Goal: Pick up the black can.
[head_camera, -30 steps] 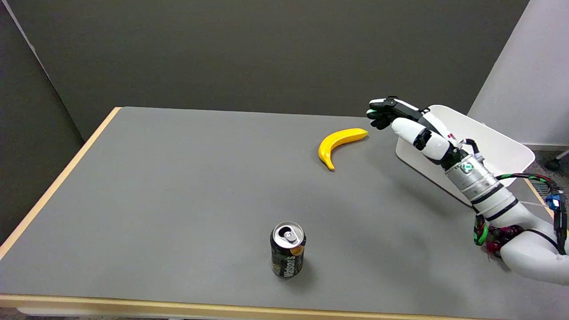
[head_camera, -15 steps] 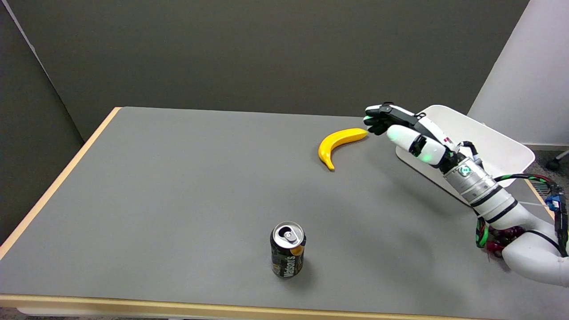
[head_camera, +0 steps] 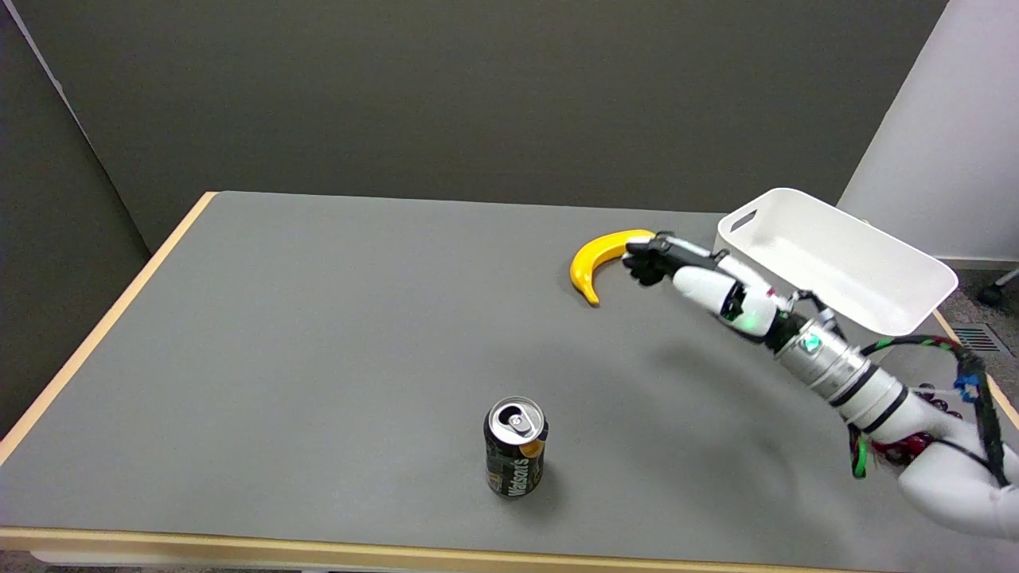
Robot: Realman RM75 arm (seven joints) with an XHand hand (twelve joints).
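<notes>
**Can standing alone, hand off by the banana**

Dark grey walls (head_camera: 478,95) behind, a white panel (head_camera: 947,135) at far right. Grey table (head_camera: 318,334) with a pale wood edge. White bin (head_camera: 844,255) at the far right side. Right hand (head_camera: 677,267) above the table, just beside the banana (head_camera: 597,255), empty; fingers bunched, open or clenched cannot tell. Black can (head_camera: 515,447) upright near the front edge, well apart from the hand.
</notes>
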